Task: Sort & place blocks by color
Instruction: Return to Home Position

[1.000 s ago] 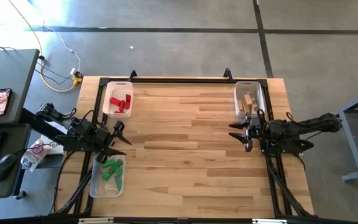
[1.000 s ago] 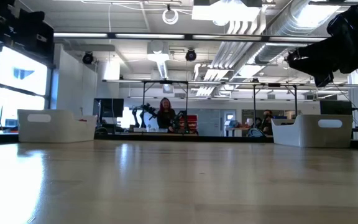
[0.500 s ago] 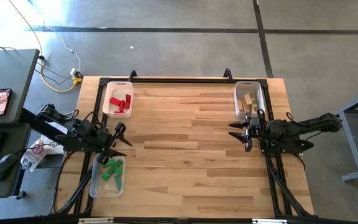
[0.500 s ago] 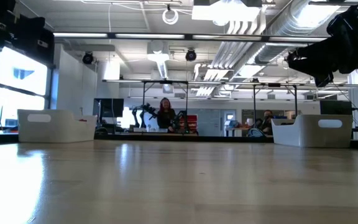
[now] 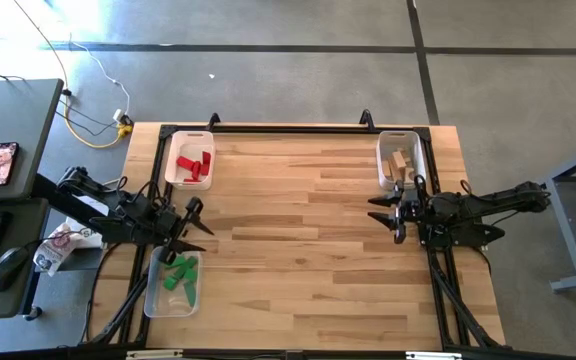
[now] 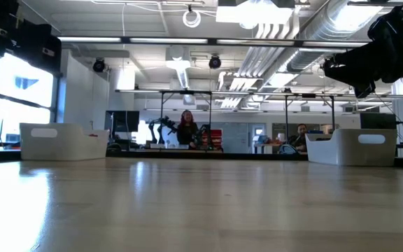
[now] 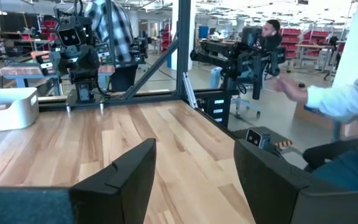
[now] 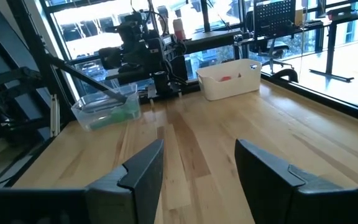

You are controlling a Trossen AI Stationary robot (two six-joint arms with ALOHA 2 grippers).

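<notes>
Now, left tool (image 5: pixel 194 224) spread wide, empty, right tool (image 5: pixel 374 209) likewise spread, empty.

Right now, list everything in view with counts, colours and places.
Red blocks: several, red, in the white bin, far left corner.
Green blocks: several, green, in the clear bin, near left edge.
Wood blocks: several, light wood, in the pale bin, far right corner.
Table: one, light wood, under both arms.
Phone: one, dark-framed, on the grey desk left of the table.
People: several, one with a light sleeve, beyond the table.
Left end effector: one, dark, open, over the left edge between two bins.
Right end effector: one, dark, open, beside the pale bin.
</notes>
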